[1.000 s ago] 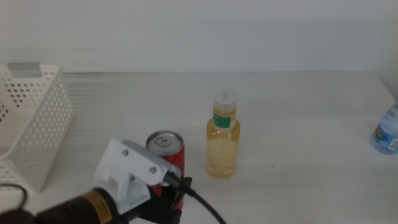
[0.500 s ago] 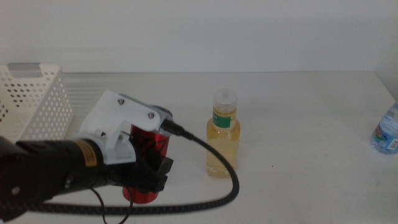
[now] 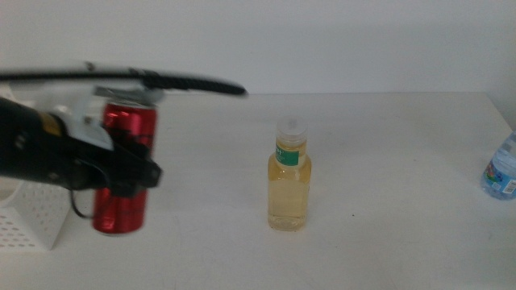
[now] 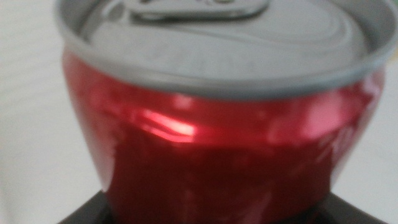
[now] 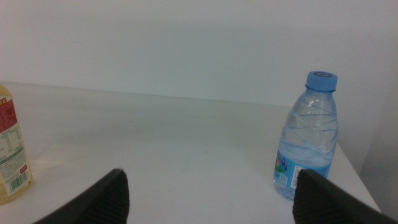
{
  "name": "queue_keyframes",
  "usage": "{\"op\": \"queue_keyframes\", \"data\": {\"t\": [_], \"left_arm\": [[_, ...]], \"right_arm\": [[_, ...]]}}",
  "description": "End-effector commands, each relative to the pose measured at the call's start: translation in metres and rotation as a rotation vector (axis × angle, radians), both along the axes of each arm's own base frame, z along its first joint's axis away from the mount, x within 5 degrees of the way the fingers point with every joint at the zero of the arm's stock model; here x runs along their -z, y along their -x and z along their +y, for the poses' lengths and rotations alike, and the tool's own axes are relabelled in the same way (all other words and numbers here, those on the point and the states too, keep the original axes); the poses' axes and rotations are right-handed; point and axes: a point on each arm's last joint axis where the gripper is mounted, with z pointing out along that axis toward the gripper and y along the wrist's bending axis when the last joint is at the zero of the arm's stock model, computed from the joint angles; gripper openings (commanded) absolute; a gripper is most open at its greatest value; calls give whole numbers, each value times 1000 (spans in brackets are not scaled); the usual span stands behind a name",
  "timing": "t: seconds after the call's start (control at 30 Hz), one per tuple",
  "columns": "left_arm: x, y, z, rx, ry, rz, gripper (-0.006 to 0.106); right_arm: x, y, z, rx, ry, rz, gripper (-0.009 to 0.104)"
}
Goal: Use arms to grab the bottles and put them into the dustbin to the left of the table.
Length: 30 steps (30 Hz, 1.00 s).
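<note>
My left gripper (image 3: 129,173) is shut on the red soda can (image 3: 122,165) and holds it upright in the air at the left of the table (image 3: 387,145), in front of the white dustbin (image 3: 28,221), which my arm mostly hides. In the left wrist view the can (image 4: 217,143) fills the picture between the dark jaws. The yellow-liquid bottle (image 3: 289,181) stands upright mid-table. The blue-capped water bottle (image 3: 501,169) stands at the right edge. My right gripper (image 5: 211,199) is open and empty, facing the water bottle (image 5: 308,137), with the yellow bottle (image 5: 12,149) at the side.
A black cable (image 3: 177,80) runs from my left arm over the table's back. A white wall stands behind the table.
My left gripper has lifted the red can off the table beside the yellow bottle and carried it left and up toward the dustbin. The bottles have not moved.
</note>
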Motion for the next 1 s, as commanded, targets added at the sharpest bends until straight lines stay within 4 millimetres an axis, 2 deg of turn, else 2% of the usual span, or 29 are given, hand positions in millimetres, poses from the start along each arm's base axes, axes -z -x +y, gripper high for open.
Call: {"op": "queue_keyframes", "data": {"t": [0.0,0.3,0.57,0.77,0.97], "left_arm": [[-31,-5,12,-56,45,-83,-5],[-64,-33,60,-182,-52,46,-5],[-86,-70,99,-296,-64,96,-5],[-92,-93,130,-342,-98,105,-5],[-79,-112,158,-340,-190,161,-5]], "right_arm": [[-11,2,-1,13,8,-110,83],[-11,2,-1,13,8,-110,83],[-11,2,-1,13,8,-110,83],[-11,2,-1,13,8,-110,83],[-11,2,-1,13,8,-110,83]]}}
